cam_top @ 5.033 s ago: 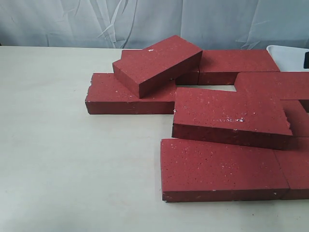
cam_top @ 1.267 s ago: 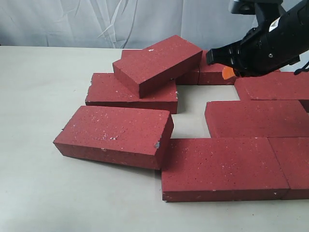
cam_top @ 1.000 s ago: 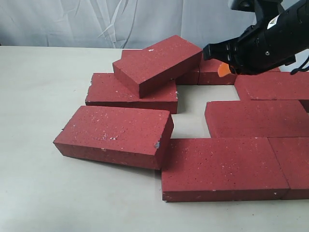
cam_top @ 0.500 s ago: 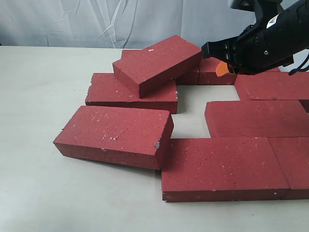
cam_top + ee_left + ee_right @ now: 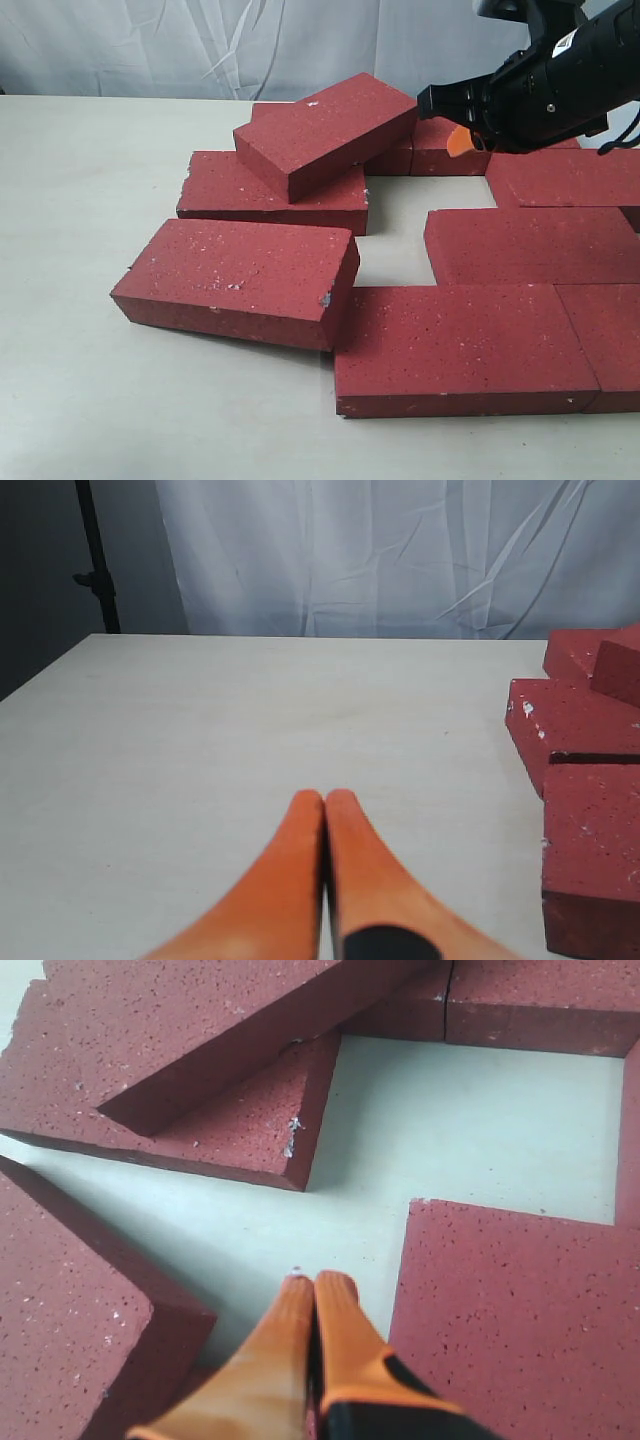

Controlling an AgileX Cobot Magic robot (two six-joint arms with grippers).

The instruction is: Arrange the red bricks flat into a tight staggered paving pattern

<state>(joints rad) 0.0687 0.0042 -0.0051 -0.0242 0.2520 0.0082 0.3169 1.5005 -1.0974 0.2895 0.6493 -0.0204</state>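
Jaws pinched together in both wrist views, red bricks (image 5: 520,1300) unheld.

Our right arm (image 5: 560,80), black and bulky, comes in from the upper right of the exterior frame and slants down toward the middle. At its tip we see the right end effector (image 5: 458,142), only a small orange point showing below the black housing. In the right wrist view its two orange fingers (image 5: 285,1345) lie pressed together, no gap between them. Our left end effector (image 5: 324,805) shows only in the left wrist view, at the bottom centre, orange fingers likewise closed tip to tip, holding nothing.
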